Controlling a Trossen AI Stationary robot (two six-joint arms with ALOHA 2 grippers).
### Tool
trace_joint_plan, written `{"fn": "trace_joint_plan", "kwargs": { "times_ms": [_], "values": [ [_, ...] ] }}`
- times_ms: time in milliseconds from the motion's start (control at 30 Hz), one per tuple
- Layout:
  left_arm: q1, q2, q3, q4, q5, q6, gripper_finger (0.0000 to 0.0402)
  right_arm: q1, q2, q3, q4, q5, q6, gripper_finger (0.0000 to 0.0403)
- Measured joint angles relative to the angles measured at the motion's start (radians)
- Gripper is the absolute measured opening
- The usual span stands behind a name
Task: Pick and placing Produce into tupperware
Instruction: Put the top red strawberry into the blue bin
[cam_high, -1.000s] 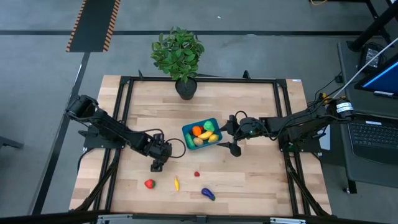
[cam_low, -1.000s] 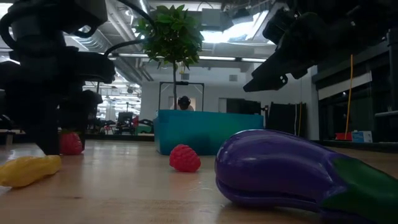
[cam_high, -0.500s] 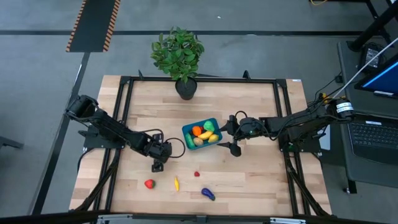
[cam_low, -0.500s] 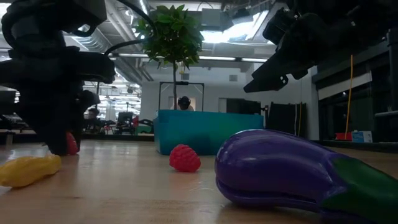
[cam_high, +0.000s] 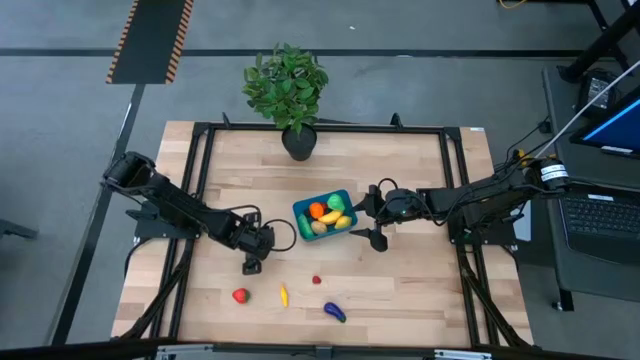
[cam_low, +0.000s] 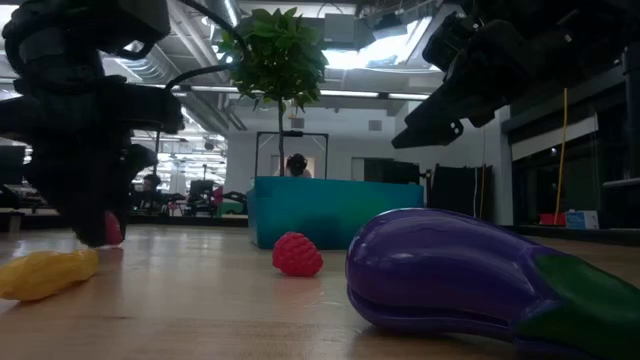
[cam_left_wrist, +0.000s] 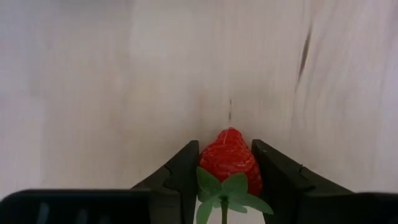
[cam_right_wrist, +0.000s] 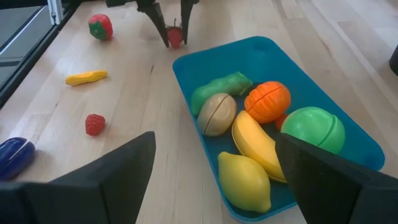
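The teal tupperware (cam_high: 303, 210) sits mid-table and holds an orange, a green ball, a banana, a lemon (cam_right_wrist: 244, 180) and several more. On the bare wood near it lie a red fruit with a green top (cam_high: 240, 295), a yellow piece (cam_high: 283, 295), a raspberry (cam_high: 317, 280) and a purple eggplant (cam_high: 335, 312). My left gripper (cam_high: 252, 263) points down at the table left of the tupperware, shut on a red strawberry (cam_left_wrist: 230, 158). My right gripper (cam_high: 372, 218) hovers open by the tupperware's right end. My left gripper pinches the red strawberry's body (cam_left_wrist: 219, 163) between its two fingers, one on each side, with the green leaf cap toward the wrist. The fingers (cam_right_wrist: 163, 28) come from above, pointing down. The berry sits low by the table top (cam_low: 112, 228); whether it is lifted, I cannot tell.
A potted plant (cam_high: 298, 142) stands at the table's far edge, behind the tupperware. A black frame (cam_high: 200, 160) runs around the table top. Bare wood lies between the tupperware and the loose produce near the front edge.
In the low view my left gripper has shifted a little toward the strawberry, and its fingers now cover most of the berry, which stood beside them a second ago. The berry has stayed where it was. The right arm has kept still.
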Motion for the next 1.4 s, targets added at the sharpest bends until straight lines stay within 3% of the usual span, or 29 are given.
{"fn": "trace_joint_plan", "kwargs": {
  "times_ms": [200,500,600,800,933,1167,1400],
  "values": [
    [-0.001,-0.078,0.003,0.013,-0.074,0.06,0.0119,0.0,0.0,0.0,-0.002,0.0,0.0,0.0332],
    [-0.008,-0.274,0.003,0.07,-0.269,0.193,0.0118,0.0,0.0,0.0,0.001,0.0,-0.023,0.0332],
    [-0.009,-0.326,-0.042,0.217,-0.276,0.264,0.0118,0.0,0.0,0.0,0.001,0.0,-0.026,0.0332],
    [-0.01,-0.403,-0.271,0.642,-0.267,0.333,0.0119,0.0,0.0,0.0,0.003,0.0,-0.029,0.0332],
    [-0.011,-0.441,-0.37,0.841,-0.248,0.356,0.0118,0.0,0.0,0.0,0.009,0.0,-0.018,0.0332],
    [-0.002,-0.494,-0.411,0.864,-0.246,0.386,0.0122,-0.004,-0.059,-0.001,-0.01,0.0,0.01,0.0332],
    [0.033,-0.498,-0.411,0.865,-0.246,0.4,0.0117,-0.004,-0.232,-0.047,-0.096,0.0,-0.048,0.0332]
  ]
}}
